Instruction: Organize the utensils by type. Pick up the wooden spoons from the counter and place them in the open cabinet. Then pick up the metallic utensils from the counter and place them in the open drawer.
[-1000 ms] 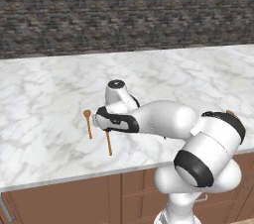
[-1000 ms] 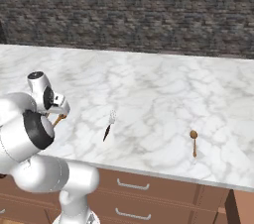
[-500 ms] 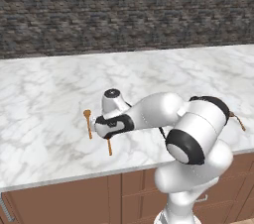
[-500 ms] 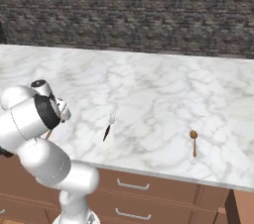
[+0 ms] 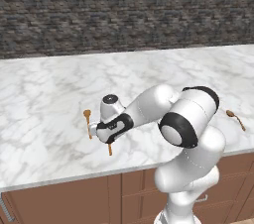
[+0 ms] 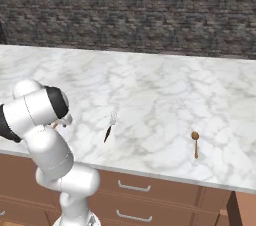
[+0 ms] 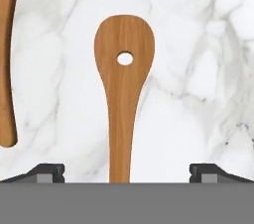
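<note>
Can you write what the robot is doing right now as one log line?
phase: reaching | fingers: open, astride handle | target: brown wooden spoon with a hole, flat on white marble counter | held: nothing

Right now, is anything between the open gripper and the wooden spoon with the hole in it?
Nothing visible. In the hand view the holed wooden spoon lies on bare marble, its handle running between the gripper fingertips. A second wooden spoon lies off to one side, apart.

1. On counter [image 5: 59,89], near front edge: two wooden spoons side by side: slotted spoon [image 7: 124,84] and second spoon [image 7: 7,54].
2. Directly above slotted spoon: gripper [image 7: 126,171], handle running between fingertips.
3. Further right: fork [image 6: 110,126], then third wooden spoon [image 6: 195,142].
</note>
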Robot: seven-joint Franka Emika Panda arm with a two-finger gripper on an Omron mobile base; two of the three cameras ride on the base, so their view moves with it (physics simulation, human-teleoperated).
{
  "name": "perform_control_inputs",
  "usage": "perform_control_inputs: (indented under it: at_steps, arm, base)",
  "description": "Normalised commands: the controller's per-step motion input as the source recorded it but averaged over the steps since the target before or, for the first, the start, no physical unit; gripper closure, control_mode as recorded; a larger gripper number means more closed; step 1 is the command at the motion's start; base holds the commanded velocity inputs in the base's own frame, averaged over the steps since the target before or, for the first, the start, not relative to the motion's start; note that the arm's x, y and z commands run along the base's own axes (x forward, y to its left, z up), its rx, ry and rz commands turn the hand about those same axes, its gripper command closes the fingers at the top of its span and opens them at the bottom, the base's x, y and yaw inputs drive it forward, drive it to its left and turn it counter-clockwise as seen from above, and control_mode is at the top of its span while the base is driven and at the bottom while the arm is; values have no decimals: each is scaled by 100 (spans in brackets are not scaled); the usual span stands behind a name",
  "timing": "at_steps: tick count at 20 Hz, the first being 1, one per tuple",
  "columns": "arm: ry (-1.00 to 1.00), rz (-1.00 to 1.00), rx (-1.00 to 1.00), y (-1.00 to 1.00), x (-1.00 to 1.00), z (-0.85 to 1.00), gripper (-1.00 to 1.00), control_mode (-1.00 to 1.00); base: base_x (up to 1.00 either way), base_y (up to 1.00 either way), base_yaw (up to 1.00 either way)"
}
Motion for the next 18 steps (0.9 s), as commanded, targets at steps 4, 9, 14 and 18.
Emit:
perform_control_inputs:
  at_steps: [4,9,14,18]
  arm:
    - [0,0,0,2,10,-28,-100,-100]
    - [0,0,0,1,9,-27,-100,-100]
    - [0,0,0,2,6,-21,100,-100]
    - [5,-8,0,-6,0,-15,100,-100]
  base:
    - [0,0,0]
    - [0,0,0]
    - [0,0,0]
    - [0,0,0]
